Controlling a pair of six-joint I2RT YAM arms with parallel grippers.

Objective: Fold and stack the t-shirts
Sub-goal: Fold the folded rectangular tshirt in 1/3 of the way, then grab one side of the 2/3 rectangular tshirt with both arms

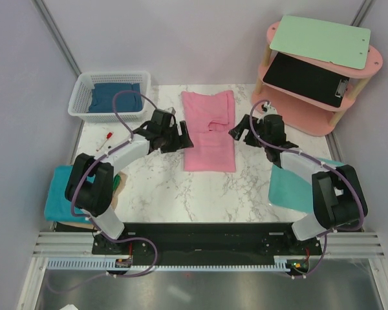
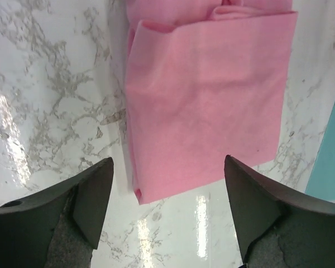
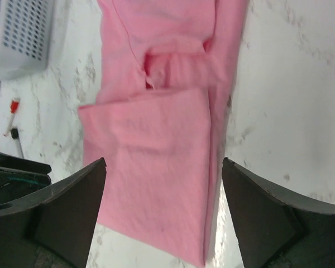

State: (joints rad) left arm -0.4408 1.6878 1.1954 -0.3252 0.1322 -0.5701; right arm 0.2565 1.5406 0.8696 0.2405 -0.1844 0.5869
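Note:
The pink t-shirt (image 1: 209, 132) lies folded into a long strip in the middle of the marble table, with its lower half doubled over the upper part. My left gripper (image 1: 185, 137) hovers at the strip's left edge and stands open with nothing between its fingers. The left wrist view looks down on the shirt's (image 2: 206, 95) near corner between the spread jaws of that gripper (image 2: 167, 159). My right gripper (image 1: 237, 133) is open at the strip's right edge. In its wrist view, this gripper (image 3: 163, 160) is above the shirt's folded layer (image 3: 156, 151). The dark blue t-shirt (image 1: 115, 97) sits in the basket.
A white mesh basket (image 1: 84, 90) stands at the back left, with a red-capped marker (image 1: 107, 139) just in front of it. A pink three-tier shelf (image 1: 317, 71) with clipboards is at the back right. Teal cloth lies at the left edge (image 1: 64, 194) and at the right edge (image 1: 296, 184).

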